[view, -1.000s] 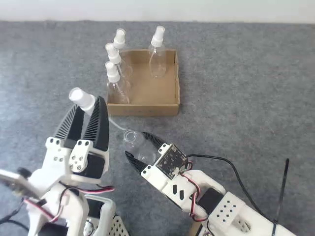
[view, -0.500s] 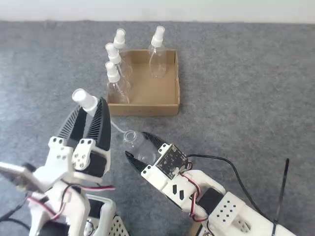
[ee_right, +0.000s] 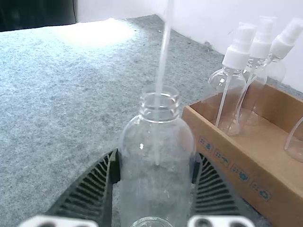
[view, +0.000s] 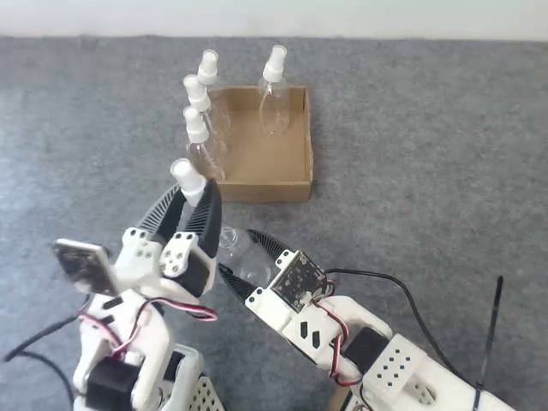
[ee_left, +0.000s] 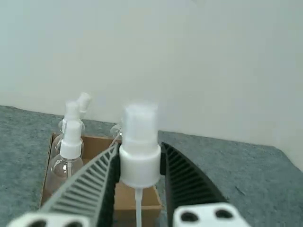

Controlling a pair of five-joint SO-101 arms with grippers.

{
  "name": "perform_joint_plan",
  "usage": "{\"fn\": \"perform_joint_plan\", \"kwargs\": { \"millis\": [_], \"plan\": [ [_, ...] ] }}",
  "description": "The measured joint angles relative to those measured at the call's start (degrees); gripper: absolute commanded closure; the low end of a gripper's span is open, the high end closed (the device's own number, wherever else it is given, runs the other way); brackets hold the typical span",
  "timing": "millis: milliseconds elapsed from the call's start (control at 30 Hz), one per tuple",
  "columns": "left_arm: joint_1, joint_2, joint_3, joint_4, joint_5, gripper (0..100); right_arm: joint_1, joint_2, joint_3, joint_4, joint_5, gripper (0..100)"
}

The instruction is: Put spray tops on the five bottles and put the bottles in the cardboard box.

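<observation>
1. At the near left, my left gripper [view: 190, 195] is clenched on the spray top [ee_left: 139, 146], with the jaws on its white collar. The top looks like light, rigid plastic. The collar is the place to hold it, since I judge the thin dip tube [ee_right: 163, 71] below would bend. The arm stands raised and pitched forward, with the top upright.
2. Just right of it, my right gripper [view: 237, 253] grasps the open bottle [ee_right: 156, 161] around its belly, upright, just near of the box. I judge the bottle empty, light, slick and squeezable, so a mid-body grip with modest force suits it. The tube passes down through its neck, and the collar sits well above the rim. This arm lies low, coming in from the near right.
3. Farther off, the cardboard box [view: 257, 188] holds four capped bottles [view: 205, 150].
</observation>
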Motion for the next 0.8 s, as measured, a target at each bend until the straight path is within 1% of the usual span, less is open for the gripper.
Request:
{"fn": "perform_joint_plan", "kwargs": {
  "millis": [167,400,500,600,700,800],
  "plan": [
    [0.26,0.00,2.02,0.00,-1.85,98,1.58,0.00,0.00,0.00,0.00,92.3],
    [0.97,0.00,7.03,0.00,-1.76,98,2.46,0.00,1.41,0.00,0.09,92.3],
    [2.55,0.00,8.09,0.00,-2.73,98,2.55,-0.35,1.41,0.00,0.00,92.3],
    [4.48,0.00,8.09,1.32,-5.45,92,3.08,-0.35,1.41,0.00,0.00,92.3],
    [5.45,0.00,8.09,3.60,-5.89,82,3.78,-0.35,1.41,0.00,0.09,92.3],
    [5.71,0.00,8.09,4.22,-6.07,76,4.31,-0.44,1.41,0.00,0.00,92.3]
  ]
}}
